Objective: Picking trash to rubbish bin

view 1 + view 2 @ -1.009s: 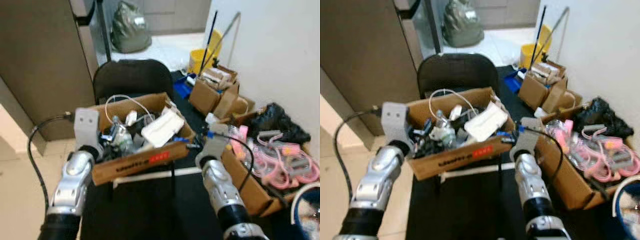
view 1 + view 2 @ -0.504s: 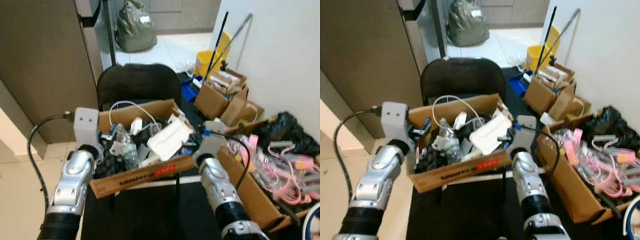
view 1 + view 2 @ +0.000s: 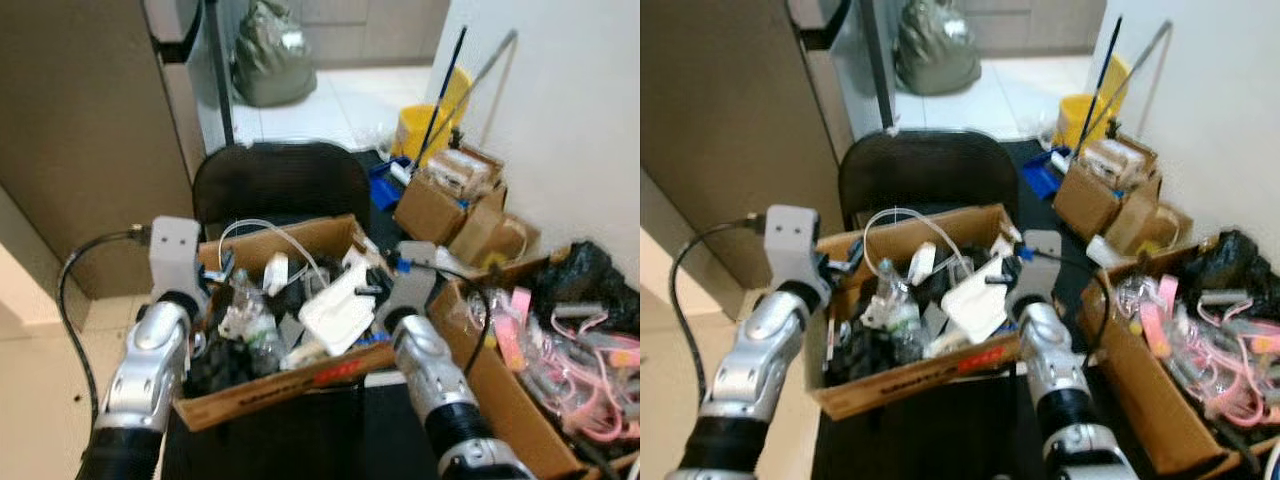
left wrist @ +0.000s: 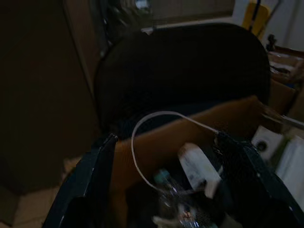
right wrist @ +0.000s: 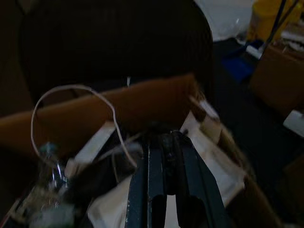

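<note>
Pale floor tiles and a white wall frame a cluttered corner where a cardboard box of trash sits on a black chair. That box is packed with a clear plastic bottle, a loop of white cable, white packaging and dark odds and ends.

At the box's left end is the left claw; in the left wrist view its two black fingers stand wide apart over the cable loop and the bottle. At the box's right end is the right claw, its fingers pressed close together with their tips over the white packaging; whether they pinch anything cannot be told in the dim wrist view.

Just right of the box stands a second carton holding pink plastic items, with a black bag behind it. Farther back along the wall are smaller cardboard boxes, a yellow bucket with mop handles leaning over it, and a grey-green sack on the tiles. A brown cabinet rises on the left.
</note>
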Tool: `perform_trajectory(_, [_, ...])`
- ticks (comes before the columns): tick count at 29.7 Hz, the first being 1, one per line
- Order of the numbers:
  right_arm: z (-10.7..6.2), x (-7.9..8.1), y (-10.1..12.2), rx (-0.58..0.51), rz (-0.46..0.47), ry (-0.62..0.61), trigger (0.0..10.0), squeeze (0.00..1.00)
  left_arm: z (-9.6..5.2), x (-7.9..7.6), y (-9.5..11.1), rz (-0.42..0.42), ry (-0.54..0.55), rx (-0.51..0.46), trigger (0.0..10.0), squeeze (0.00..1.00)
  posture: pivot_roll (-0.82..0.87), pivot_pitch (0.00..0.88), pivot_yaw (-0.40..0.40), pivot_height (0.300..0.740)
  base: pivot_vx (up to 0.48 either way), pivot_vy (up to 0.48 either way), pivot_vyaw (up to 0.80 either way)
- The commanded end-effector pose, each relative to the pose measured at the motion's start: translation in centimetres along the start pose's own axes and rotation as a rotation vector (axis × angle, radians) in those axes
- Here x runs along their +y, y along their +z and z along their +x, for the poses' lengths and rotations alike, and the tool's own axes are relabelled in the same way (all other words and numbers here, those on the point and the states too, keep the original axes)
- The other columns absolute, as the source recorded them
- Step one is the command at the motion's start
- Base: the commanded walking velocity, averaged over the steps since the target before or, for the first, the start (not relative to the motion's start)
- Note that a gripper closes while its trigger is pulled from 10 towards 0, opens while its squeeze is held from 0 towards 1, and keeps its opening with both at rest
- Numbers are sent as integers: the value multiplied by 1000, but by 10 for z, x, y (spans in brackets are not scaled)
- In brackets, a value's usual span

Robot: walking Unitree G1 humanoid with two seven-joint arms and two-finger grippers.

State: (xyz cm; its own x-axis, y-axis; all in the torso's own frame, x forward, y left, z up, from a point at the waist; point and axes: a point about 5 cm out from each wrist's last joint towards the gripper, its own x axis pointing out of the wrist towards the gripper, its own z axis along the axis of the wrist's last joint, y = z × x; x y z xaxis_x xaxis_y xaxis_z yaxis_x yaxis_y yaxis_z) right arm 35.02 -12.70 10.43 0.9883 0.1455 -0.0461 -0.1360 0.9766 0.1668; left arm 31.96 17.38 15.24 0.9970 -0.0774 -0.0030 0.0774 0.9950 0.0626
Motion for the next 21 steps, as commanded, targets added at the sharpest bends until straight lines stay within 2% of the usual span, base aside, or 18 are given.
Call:
perform_trajectory(1, [-2, 8, -11, 46, 1, 32, 10000, 0, -3, 3, -6, 4, 11, 28, 10000, 0, 35, 131, -19, 740, 315, 0, 0])
perform_trajectory(9, [0, 11, -10, 43, -3, 42, 10000, 0, -4, 2, -8, 17, -3, 35, 10000, 0, 40, 131, -22, 740, 302, 0, 0])
perform_trajectory(12, [0, 11, -10, 44, -4, 45, 10000, 0, -6, -1, -9, -9, -32, 41, 10000, 0, 40, 131, -22, 740, 0, 0, 0])
perform_trajectory(13, [0, 11, -10, 43, -6, 49, 10000, 0, -7, -3, -11, 18, -73, 62, 10000, 0, 39, 132, -22, 740, 0, 0, 0])
perform_trajectory(14, [1, 13, -9, 41, -8, 58, 10000, 0, -12, -8, -15, 61, -176, 104, 10000, 0, 38, 133, -21, 740, 0, 0, 0])
perform_trajectory(15, [1, 14, -8, 40, -8, 68, 10000, 0, -16, -10, -16, 82, -234, 119, 10000, 0, 38, 133, -21, 740, 0, 0, 0])
perform_trajectory(16, [0, 17, -9, 50, -17, 110, 10000, 0, -25, -13, -19, 103, -351, 168, 10000, 0, 38, 133, -21, 740, 0, 0, 0])
perform_trajectory(17, [0, 20, -11, 63, -29, 143, 10000, 0, -30, -13, -21, 123, -408, 201, 10000, 0, 38, 133, -21, 740, 0, 0, 0])
perform_trajectory(21, [-1, 28, -18, 112, -56, 217, 10000, 0, -42, -10, -26, 136, -500, 285, 10000, 0, 44, 134, -20, 740, 0, 0, 0])
